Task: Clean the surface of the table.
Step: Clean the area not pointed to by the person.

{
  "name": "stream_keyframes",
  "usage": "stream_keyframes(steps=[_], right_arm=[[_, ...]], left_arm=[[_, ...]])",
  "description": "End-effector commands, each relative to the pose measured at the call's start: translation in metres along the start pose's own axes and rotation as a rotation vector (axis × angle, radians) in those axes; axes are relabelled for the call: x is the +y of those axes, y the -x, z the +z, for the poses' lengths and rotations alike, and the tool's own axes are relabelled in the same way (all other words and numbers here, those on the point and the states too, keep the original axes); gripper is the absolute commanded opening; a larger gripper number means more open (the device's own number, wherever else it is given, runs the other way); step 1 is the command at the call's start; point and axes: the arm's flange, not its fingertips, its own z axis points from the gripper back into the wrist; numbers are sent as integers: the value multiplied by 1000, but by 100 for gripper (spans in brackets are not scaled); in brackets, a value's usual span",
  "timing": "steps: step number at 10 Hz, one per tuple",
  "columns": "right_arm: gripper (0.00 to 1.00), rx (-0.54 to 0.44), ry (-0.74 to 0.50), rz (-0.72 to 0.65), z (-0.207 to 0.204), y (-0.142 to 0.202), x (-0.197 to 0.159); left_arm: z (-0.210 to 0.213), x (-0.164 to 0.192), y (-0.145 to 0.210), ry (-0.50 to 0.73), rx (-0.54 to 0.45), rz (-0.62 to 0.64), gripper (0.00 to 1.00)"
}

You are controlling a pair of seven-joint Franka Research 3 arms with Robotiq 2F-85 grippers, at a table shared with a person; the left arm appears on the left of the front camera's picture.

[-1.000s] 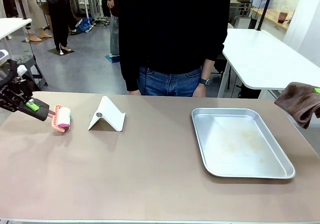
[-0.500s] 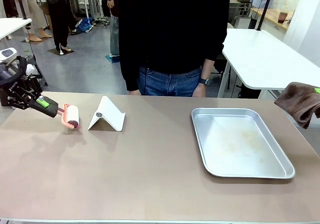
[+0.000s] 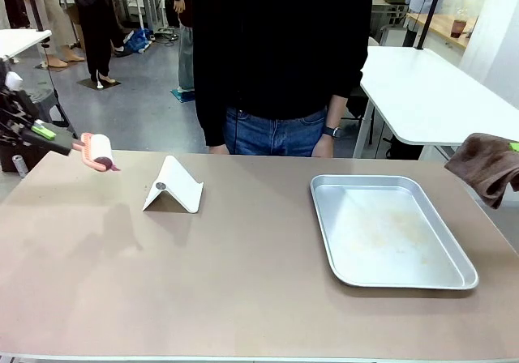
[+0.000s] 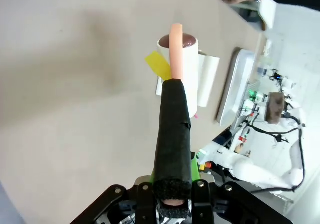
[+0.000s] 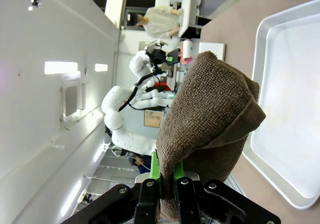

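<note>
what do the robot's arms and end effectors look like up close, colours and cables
The left end effector has a black metal body with round bolt heads and green pads. The right end effector is likewise black, with bright green pads at its fingers. Seen from the right wrist view, the left arm is glossy white with rounded segments, and black cables loop along it toward the wrist.

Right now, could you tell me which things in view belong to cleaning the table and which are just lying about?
For the job:
- table
- lint roller, held by the left gripper
- brown cloth, held by the right gripper

Lying about:
- white folded stand
- metal tray, holding nothing
</note>
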Motion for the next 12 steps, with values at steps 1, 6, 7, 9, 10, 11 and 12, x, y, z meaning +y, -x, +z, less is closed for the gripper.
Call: stream_keyframes(steps=[1, 6, 7, 9, 10, 11, 12], right_arm=[[11, 3, -3, 6, -1, 1, 3], [11, 3, -3, 6, -1, 1, 3], [11, 3, -3, 6, -1, 1, 3], [11, 3, -3, 6, -1, 1, 3], [11, 3, -3, 6, -1, 1, 3], [11, 3, -3, 6, -1, 1, 3], [11, 3, -3, 6, -1, 1, 3]], left_arm=[[26, 8, 13, 83, 2, -56, 22], [82, 48, 58, 275, 47, -103, 22], [87, 55, 61, 249, 36, -114, 22], [77, 47, 62, 223, 35, -76, 22], [77, 47, 62, 223, 35, -76, 22], [77, 47, 62, 223, 35, -76, 22], [77, 47, 62, 223, 35, -76, 22]])
